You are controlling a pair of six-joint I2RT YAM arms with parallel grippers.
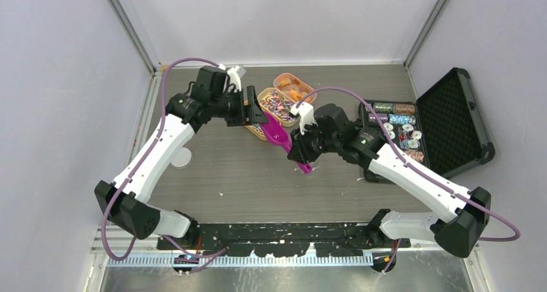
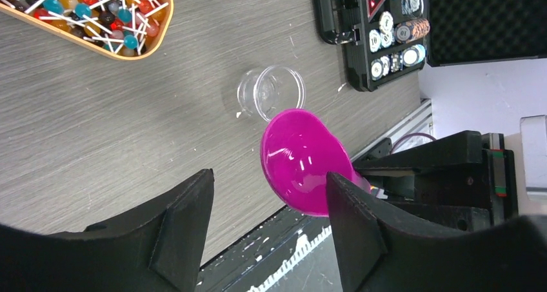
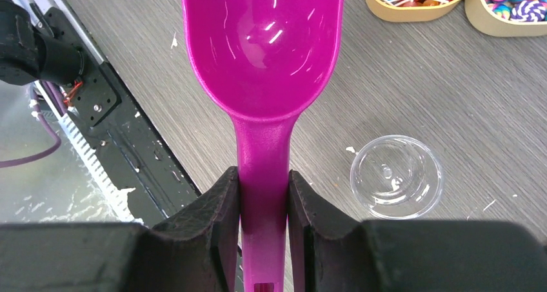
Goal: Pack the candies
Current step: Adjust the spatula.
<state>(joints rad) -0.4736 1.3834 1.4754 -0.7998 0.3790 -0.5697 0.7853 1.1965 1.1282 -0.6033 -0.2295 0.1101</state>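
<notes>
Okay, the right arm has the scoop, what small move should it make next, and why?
Probably hold the scoop up to the left gripper, so that it can take it: the right gripper is shut on its handle, its bowl is empty, and the clear cup looks empty too.

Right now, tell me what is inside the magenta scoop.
Nothing: the bowl of the magenta scoop shows only bare, glossy plastic. The right gripper is clamped on the handle and hides its sides, and the handle's end runs out of frame.
</notes>
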